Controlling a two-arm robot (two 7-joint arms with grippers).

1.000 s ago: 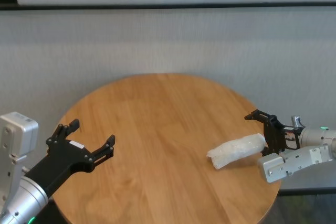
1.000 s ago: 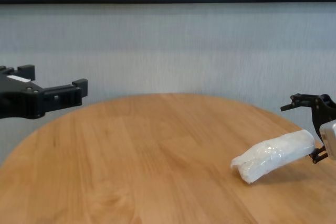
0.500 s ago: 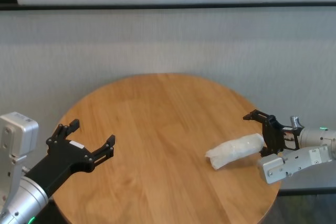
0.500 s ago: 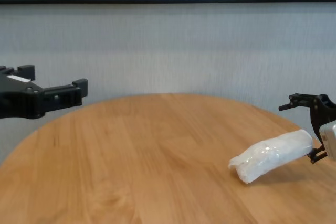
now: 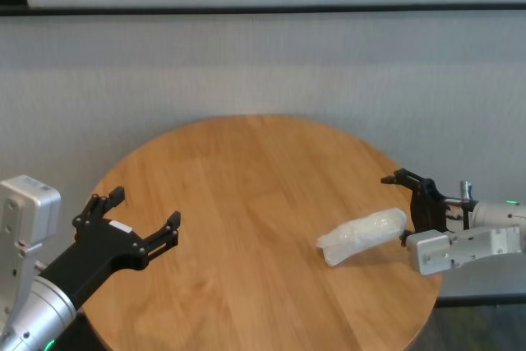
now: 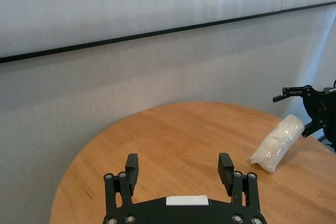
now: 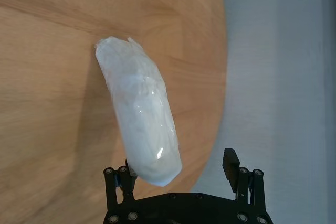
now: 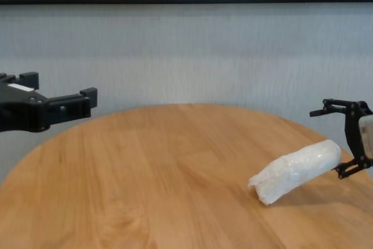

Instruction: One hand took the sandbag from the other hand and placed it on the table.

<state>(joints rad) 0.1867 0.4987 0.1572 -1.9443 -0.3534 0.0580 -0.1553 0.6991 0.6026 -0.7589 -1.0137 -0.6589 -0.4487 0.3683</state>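
Your right gripper (image 5: 411, 207), the skeletal black one with curved linkage fingers (image 7: 231, 164), stands spread wide around one end of the small white crinkly plastic sandbag (image 5: 362, 234), clamping nothing that you can see. One finger sits just beside the pouch; the other is well apart. Beyond the fingers, the sandbag's far end rests on the round light-brown plank tabletop (image 5: 246, 203), while the near end looks slightly raised. I judge the handover done and the placing almost finished; only backing away remains. Your left gripper (image 5: 136, 228), flat and black with a white sticker, hovers spread and empty, well apart.
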